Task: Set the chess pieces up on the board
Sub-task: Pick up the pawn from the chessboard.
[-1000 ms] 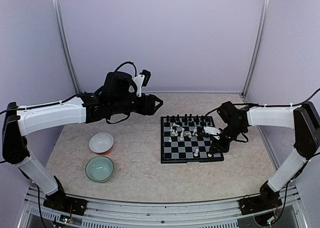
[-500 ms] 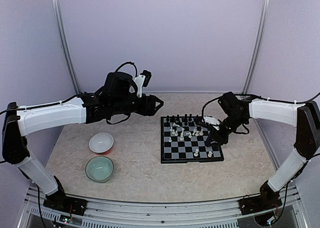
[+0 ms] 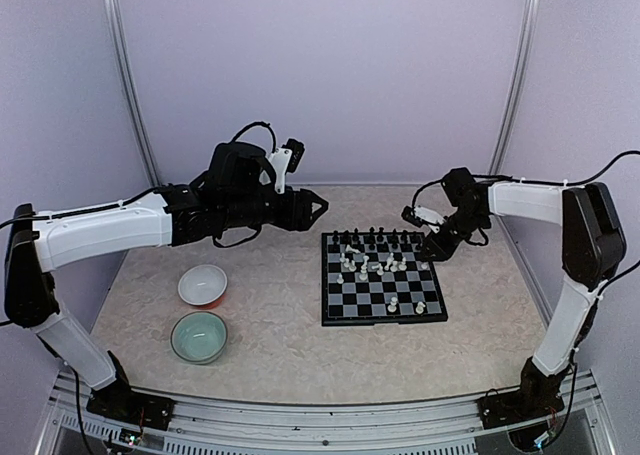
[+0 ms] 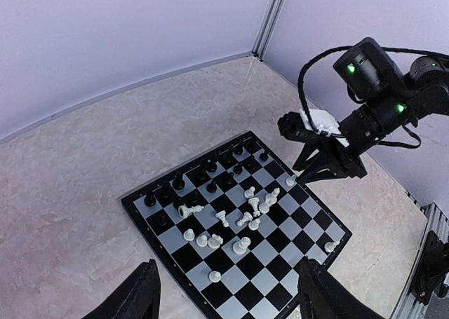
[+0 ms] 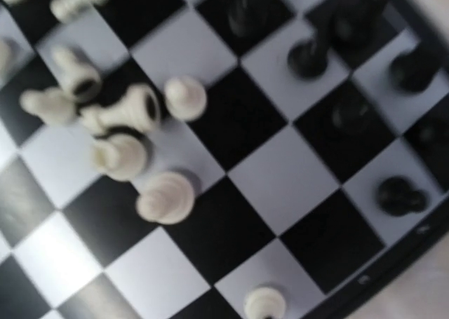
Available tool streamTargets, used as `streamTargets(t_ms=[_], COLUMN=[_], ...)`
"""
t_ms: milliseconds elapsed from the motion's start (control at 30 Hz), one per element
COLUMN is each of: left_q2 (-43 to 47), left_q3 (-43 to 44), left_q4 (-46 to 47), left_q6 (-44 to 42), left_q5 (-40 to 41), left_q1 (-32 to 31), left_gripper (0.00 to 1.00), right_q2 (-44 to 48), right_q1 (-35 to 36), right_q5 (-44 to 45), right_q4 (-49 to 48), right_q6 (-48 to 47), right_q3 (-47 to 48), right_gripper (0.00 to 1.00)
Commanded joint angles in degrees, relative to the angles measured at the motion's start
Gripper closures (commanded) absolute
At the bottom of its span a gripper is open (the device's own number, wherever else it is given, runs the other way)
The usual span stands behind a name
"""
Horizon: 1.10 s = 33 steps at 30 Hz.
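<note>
The board [image 3: 385, 320] lies right of the table's middle. Black chess pieces [image 3: 372, 239] stand along its far rows, and white ones [image 3: 365, 268] crowd the middle, some toppled. Two more white pieces [image 3: 421, 307] sit near the front right. My right gripper [image 3: 432, 253] hangs over the far right corner. In the left wrist view its tips [image 4: 300, 177] stand slightly apart with nothing between them, just beyond a white pawn [image 4: 291, 181]. The right wrist view shows only board squares [image 5: 280, 172] and pieces [image 5: 165, 196], no fingers. My left gripper [image 4: 230, 263] is open, high and left of the board [image 4: 140, 214].
A white bowl [image 3: 203, 284] and a pale green bowl [image 3: 199, 335] stand on the table at the near left. Purple walls close in the back and both sides. The right arm's cable loops above the board's far right corner.
My right gripper has travelled along the board's right edge from the near side to the far right corner. The left arm has not moved.
</note>
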<state>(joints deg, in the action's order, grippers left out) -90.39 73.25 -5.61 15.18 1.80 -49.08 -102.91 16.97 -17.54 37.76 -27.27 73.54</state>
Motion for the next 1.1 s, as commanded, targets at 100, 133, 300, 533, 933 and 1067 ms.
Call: streamTargets(t_ms=[100, 133, 300, 533, 933, 1067], left_q2=[-0.23, -0.3, -0.48, -0.64, -0.63, -0.66], left_q3=[1.74, 1.79, 1.78, 1.89, 1.95, 2.02], left_q4=[0.33, 0.38, 0.25, 0.25, 0.07, -0.05], left_q6=[-0.61, -0.59, -0.59, -0.56, -0.68, -0.67], left_q5=[0.05, 0.04, 0.04, -0.14, -0.13, -0.13], left_q1=[-0.4, -0.4, -0.4, -0.4, -0.75, -0.82], left_gripper=[0.33, 0.33, 0.33, 0.33, 0.33, 0.33], right_q2=[-3.6, -3.87, -4.72, -5.21, -5.33, -5.41], right_q1=[-0.18, -0.18, -0.18, -0.18, -0.18, -0.18], right_q5=[3.16, 3.03, 1.83, 1.41, 2.91, 3.24], right_q4=[0.17, 0.23, 0.69, 0.86, -0.03, -0.05], right_q6=[1.67, 1.69, 1.69, 1.8, 2.29, 2.31], right_q3=[2.09, 2.07, 1.86, 1.13, 0.26, 0.07], right_gripper=[0.77, 0.77, 0.85, 0.86, 0.79, 0.8])
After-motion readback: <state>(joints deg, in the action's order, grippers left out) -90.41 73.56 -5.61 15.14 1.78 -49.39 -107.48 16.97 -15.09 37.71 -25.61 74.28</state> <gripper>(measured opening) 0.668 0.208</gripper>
